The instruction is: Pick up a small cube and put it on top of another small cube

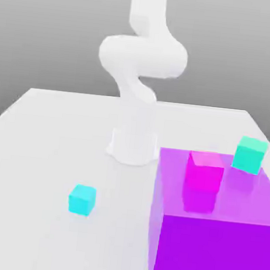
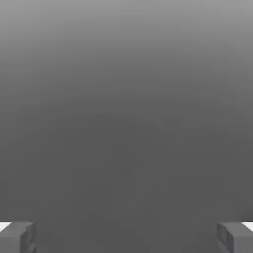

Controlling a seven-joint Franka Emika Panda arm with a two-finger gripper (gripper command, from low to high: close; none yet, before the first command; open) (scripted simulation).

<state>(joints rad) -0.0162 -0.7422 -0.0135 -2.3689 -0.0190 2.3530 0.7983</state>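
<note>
You see a plain cyan cube (image 1: 82, 200), a magenta cube (image 1: 204, 171), a teal cube (image 1: 249, 155), and a purple block (image 1: 213, 251).

Block (image 1: 212, 257): big, purple, upright on the counter at the exterior view's right, near side
Block top: flat, glossy, paler violet than the deep purple near face
Counter (image 1: 34, 168): white, plain, with a straight far edge and a far corner at left and right
Backdrop (image 1: 54, 35): smooth grey beyond the counter's far edge, darker lower down
</note>
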